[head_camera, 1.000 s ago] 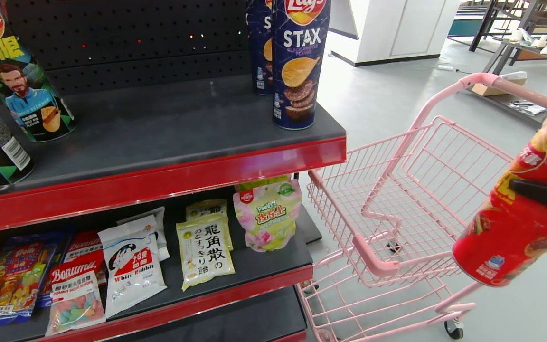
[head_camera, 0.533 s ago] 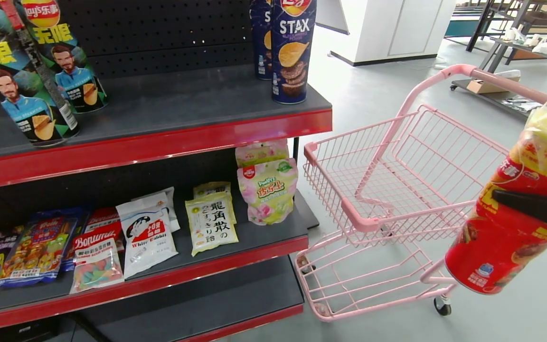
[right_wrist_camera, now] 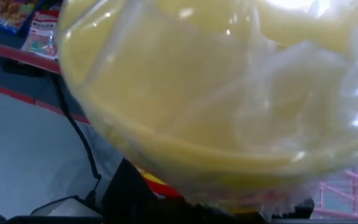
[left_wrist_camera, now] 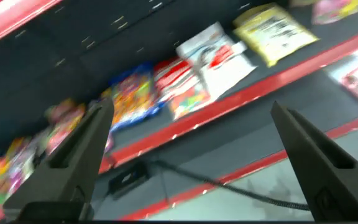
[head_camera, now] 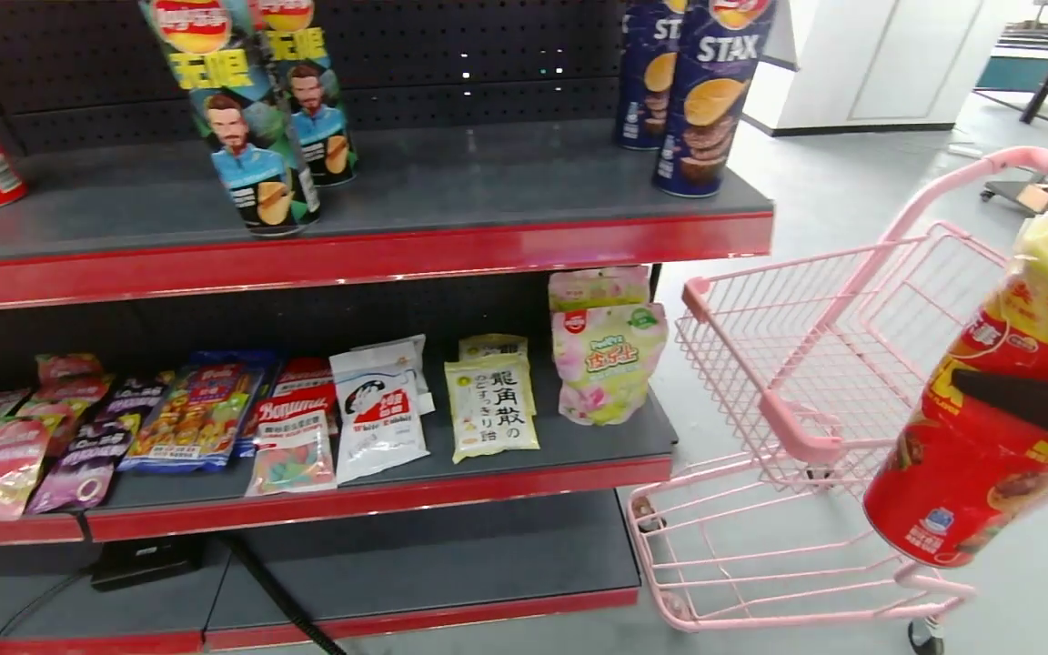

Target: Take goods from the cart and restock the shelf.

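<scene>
The left jaws gape wide, holding nothing. The shelf (head_camera: 397, 255) fills the frame's left and middle, snack bags (head_camera: 378, 428) on its lower level; the pink cart (head_camera: 797, 437) stands at its right end; at the right edge the right jaws clamp a red chip can (head_camera: 961, 491).

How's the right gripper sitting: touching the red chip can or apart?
Touching. Head view: the right gripper clamps the red chip can, black finger pressed across it.

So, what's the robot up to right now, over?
Left gripper open. Right gripper shut on red chip can, near the pink cart. Bare top shelf space between green cans and blue cans.
</scene>
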Controlling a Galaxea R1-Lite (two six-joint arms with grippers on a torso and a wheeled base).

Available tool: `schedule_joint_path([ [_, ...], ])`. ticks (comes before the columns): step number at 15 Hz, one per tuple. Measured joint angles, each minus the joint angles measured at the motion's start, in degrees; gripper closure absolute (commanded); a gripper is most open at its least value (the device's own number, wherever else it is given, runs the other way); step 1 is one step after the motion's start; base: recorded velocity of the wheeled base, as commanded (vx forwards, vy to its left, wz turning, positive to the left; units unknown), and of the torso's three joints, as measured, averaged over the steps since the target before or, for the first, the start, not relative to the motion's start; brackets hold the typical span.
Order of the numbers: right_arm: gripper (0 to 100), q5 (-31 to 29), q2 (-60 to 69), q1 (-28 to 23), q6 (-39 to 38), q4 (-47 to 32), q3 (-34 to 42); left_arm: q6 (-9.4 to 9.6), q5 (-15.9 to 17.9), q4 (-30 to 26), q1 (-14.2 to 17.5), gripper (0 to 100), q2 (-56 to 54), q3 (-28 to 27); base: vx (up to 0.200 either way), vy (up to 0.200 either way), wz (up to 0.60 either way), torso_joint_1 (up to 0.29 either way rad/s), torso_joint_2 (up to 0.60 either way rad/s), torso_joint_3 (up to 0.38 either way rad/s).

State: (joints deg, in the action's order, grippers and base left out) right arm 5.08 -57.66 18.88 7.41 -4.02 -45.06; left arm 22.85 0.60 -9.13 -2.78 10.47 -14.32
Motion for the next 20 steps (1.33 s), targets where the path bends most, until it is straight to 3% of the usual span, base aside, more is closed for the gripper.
schedule_joint_path([
  [5, 100, 0.0, 0.1, 0.0, 0.0, -0.1, -0.1, 0.0, 0.0, 0.0, 0.0, 0, 0.0, 0.1, 0.0, 0.0, 0.0, 0.032, -0.11, -0.088],
  [18, 100, 0.4, 1.0, 0.1, 0.0, 1.7, -0.9, 0.04, 0.1, 0.0, 0.0, 0, 0.2, -0.3, 0.0, 0.0, 0.0, 0.178, -0.54, -0.361],
  [20, 100, 0.4, 1.1, 0.0, 0.0, 1.8, -0.8, 0.77, 0.1, 0.0, -0.1, 0, 0.2, -0.3, 0.0, 0.0, 0.0, 0.171, -0.45, -0.273],
])
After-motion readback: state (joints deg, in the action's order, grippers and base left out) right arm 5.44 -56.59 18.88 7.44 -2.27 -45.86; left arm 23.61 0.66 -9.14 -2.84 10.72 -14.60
